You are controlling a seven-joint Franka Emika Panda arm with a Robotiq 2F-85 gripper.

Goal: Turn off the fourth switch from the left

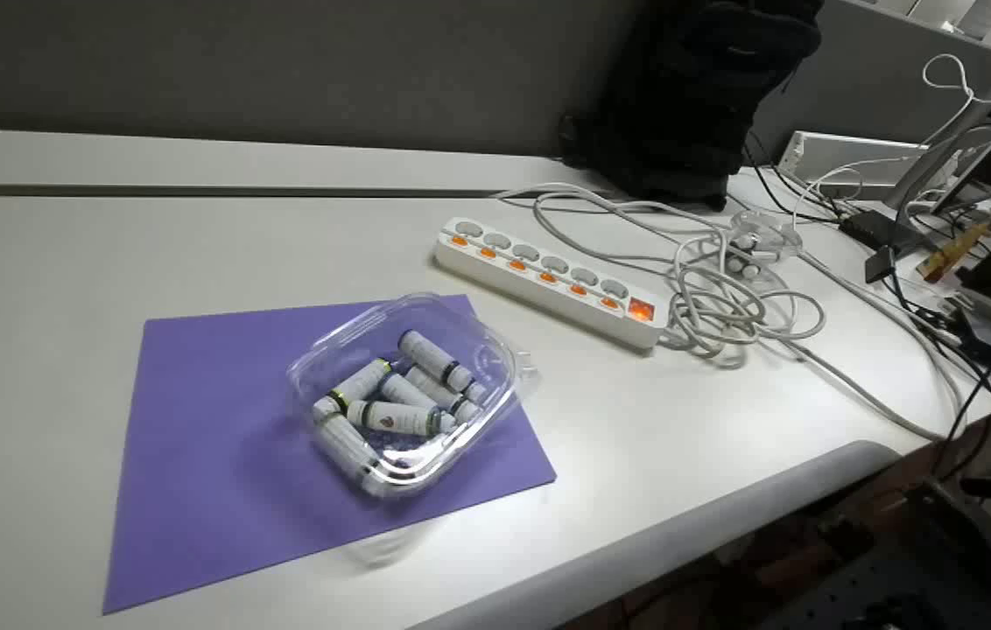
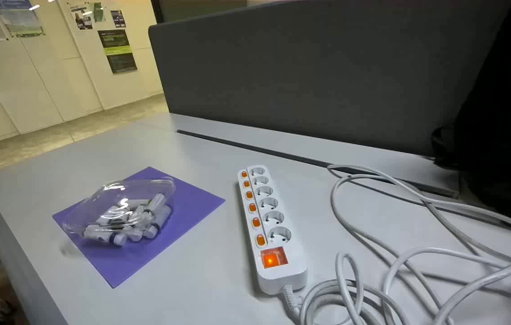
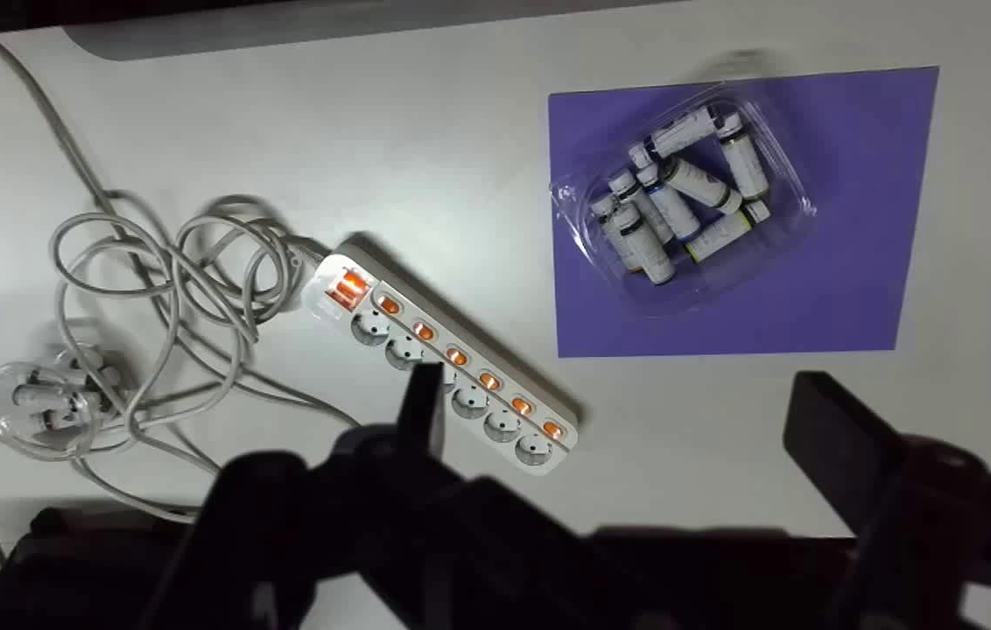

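Observation:
A long white power strip lies on the table with a row of small orange-red rocker switches and a lit main switch at its cable end. It also shows in an exterior view and the wrist view. Counting from the end away from the cable, which is left in an exterior view, the fourth switch is also visible in an exterior view and the wrist view. My gripper is open and empty, apparently well above the table. One finger hides part of a socket. Neither exterior view shows the gripper.
A clear plastic tub of several small bottles stands on a purple sheet beside the strip. A tangled white cable and a smaller clear container lie at its cable end. A black backpack leans against the grey partition.

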